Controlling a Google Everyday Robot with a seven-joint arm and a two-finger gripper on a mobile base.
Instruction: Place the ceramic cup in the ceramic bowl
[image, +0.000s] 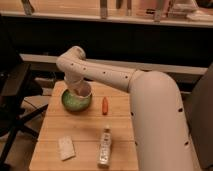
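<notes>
Down over the green bowl (76, 101) hangs the claw (79, 91), at the end of the big white arm (130, 85) reaching in from the right. It sits at the cup (80, 88), which is right above the bowl's inside, but I cannot tell whether it is clamped on the cup or apart. On the wooden counter (85, 131), a small orange carrot (105, 105) lies just right of the bowl. Nearer the front edge lies a clear bottle (104, 145) on its side, and left of it a pale sponge (66, 148).
</notes>
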